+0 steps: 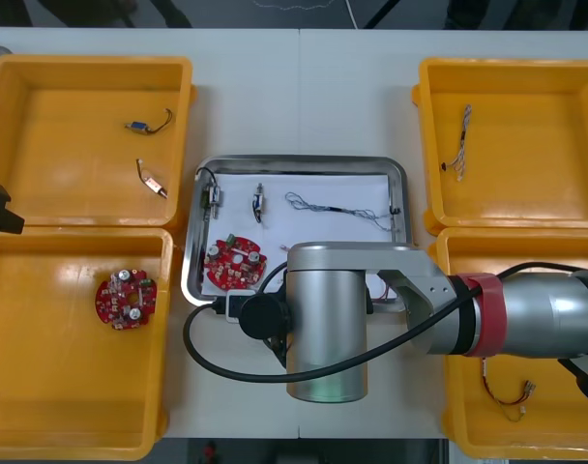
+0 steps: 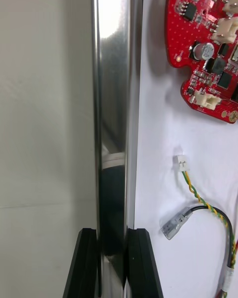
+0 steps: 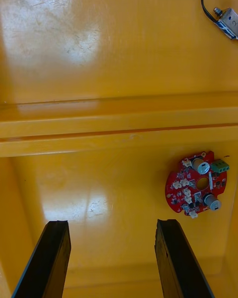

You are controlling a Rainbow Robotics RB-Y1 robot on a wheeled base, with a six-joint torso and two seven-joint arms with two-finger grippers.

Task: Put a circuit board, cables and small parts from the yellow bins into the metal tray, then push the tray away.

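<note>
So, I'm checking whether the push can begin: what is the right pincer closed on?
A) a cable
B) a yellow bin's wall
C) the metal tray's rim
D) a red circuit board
C: in the right wrist view the right pincer is shut with the metal tray's rim between its fingers, while the red circuit board and the cable lie apart from them inside the tray.
</note>
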